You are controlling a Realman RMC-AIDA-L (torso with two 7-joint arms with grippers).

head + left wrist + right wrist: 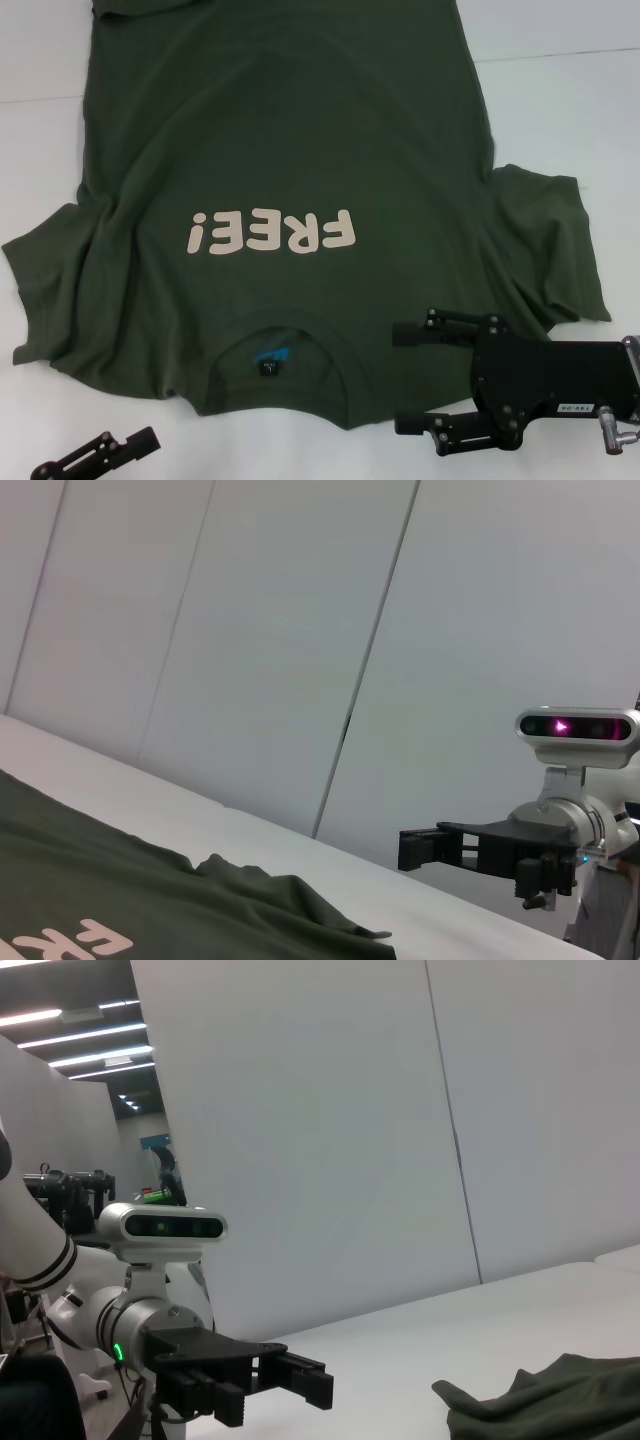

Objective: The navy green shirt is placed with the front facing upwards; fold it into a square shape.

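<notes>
The navy green shirt (290,190) lies front-up on the white table (560,110), collar nearest the robot, both sleeves rumpled. Right gripper (410,378) is spread open beside the collar's right shoulder; left gripper (150,440) sits low near the collar-side corner — fingers unclear. Risk: grabbing bunched sleeve fabric, skewing the fold.

Illumination: we see bright, even overhead light; ceiling strip lights (95,1058) visible in the right wrist view.
Shadows: soft, faint.
Focus: slightly soft throughout.
</notes>
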